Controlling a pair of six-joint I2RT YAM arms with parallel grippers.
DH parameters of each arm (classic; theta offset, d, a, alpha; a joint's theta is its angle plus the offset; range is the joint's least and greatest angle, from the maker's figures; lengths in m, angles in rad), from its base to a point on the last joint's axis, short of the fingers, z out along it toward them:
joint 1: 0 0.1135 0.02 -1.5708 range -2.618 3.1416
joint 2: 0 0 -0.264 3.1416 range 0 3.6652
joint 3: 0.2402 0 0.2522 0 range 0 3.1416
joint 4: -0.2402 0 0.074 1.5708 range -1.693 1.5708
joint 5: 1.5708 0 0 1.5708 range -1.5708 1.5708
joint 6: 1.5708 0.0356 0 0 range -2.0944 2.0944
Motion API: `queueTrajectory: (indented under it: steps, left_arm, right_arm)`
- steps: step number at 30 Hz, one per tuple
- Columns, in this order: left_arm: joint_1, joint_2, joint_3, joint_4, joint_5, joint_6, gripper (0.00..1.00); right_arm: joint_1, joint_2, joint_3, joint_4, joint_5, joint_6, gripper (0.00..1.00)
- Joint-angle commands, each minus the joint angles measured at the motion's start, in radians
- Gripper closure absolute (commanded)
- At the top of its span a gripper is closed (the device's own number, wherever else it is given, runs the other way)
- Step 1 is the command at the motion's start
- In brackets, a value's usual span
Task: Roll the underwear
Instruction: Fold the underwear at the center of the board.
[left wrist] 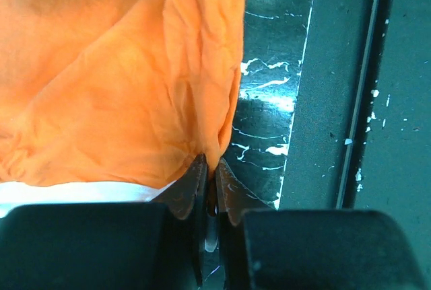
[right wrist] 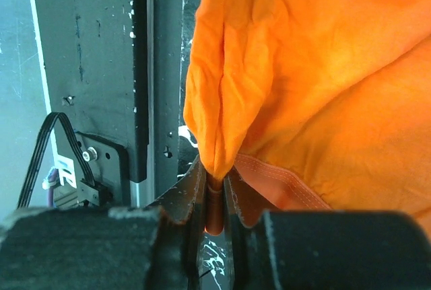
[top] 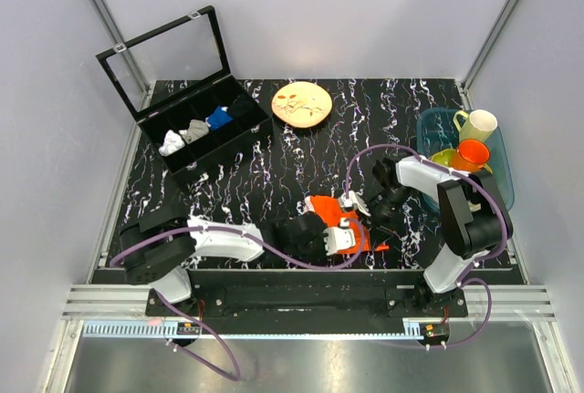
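The underwear [top: 325, 211], bright orange, wrinkled and white-edged, is lying bunched well in front of the plate [top: 302, 104]. The left gripper [left wrist: 210, 169] and right gripper [right wrist: 215, 177] are each pinching a fold of it.

The top camera looks down from high behind the near edge onto the whole marbled surface [top: 274, 174]. Each wrist camera peers close along its own jaws at the same orange underwear [top: 321, 204].
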Motion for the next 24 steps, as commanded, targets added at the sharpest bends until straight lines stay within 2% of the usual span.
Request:
queueTrajectory:
  steps: [1,4,10,24]
  left_arm:
    - [0.078,-0.044,0.068,-0.058,0.254,-0.078,0.92]
    - [0.122,-0.020,0.114,-0.109,0.415,-0.103,0.92]
    - [0.199,0.032,0.185,-0.199,0.555,-0.121,0.94]
    - [0.333,0.103,0.307,-0.294,0.651,-0.069,0.94]
  right_arm:
    - [-0.012,-0.050,0.027,-0.062,-0.059,-0.009,0.84]
    - [-0.015,-0.049,0.026,-0.078,-0.064,-0.011,0.84]
    - [-0.036,-0.049,0.034,-0.078,-0.056,-0.005,0.84]
    - [-0.105,-0.063,0.113,-0.056,-0.018,0.053,0.81]
